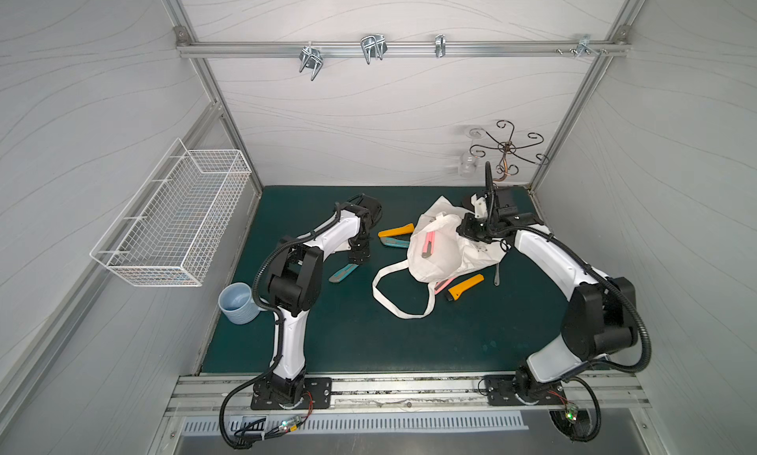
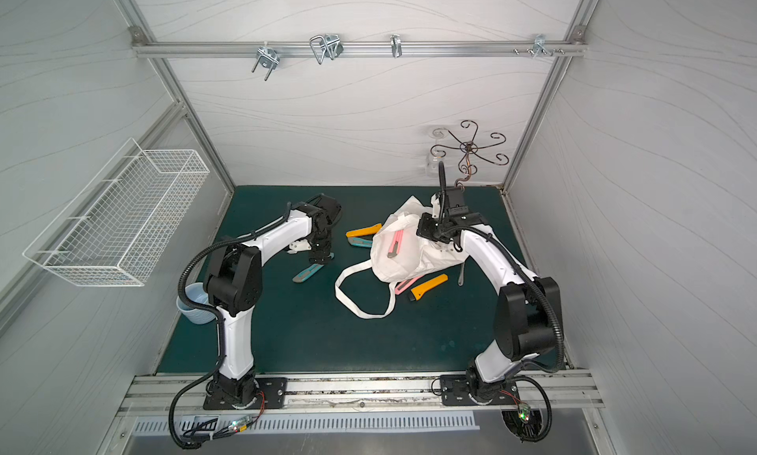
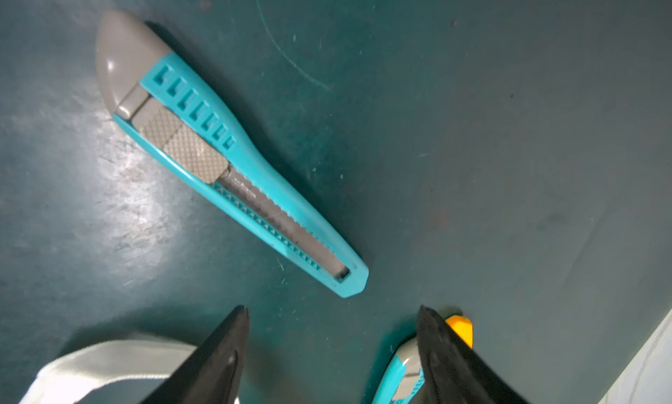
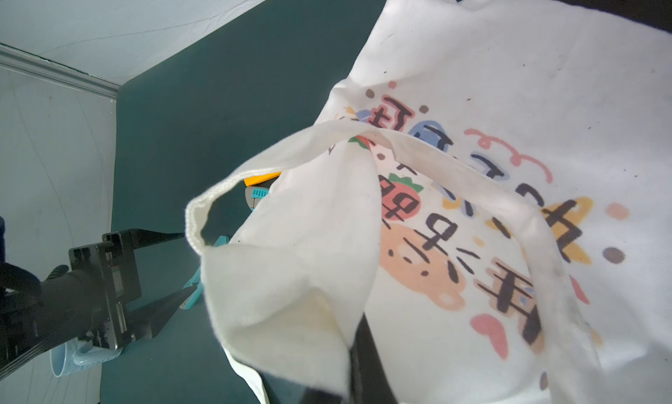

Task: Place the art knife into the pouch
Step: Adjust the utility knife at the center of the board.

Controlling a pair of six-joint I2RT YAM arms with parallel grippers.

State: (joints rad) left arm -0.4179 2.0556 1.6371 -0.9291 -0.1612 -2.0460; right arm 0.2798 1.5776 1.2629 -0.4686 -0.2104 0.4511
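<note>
A teal and grey art knife [image 3: 225, 155] lies flat on the green mat [image 1: 327, 342], left of the pouch. My left gripper [image 3: 332, 307] hangs open just above the mat at the knife's blade end [image 1: 343, 272], holding nothing. The pouch [image 1: 438, 256] is a crumpled white cloth tote with cartoon print [image 4: 472, 202]. My right gripper [image 4: 354, 347] is shut on a fold of its cloth and holds that side up. A pink knife [image 1: 429, 244] rests on the white cloth; whether it is inside, I cannot tell.
Yellow [image 1: 395, 230] and teal [image 1: 394, 242] knives lie beside the pouch. A yellow knife [image 1: 465, 287] and a pink one [image 1: 444, 286] lie at its near side. One strap [image 1: 393, 301] loops over the mat. Blue cup [image 1: 237, 303], wire basket [image 1: 176, 219] and hook stand [image 1: 508, 150] line the edges.
</note>
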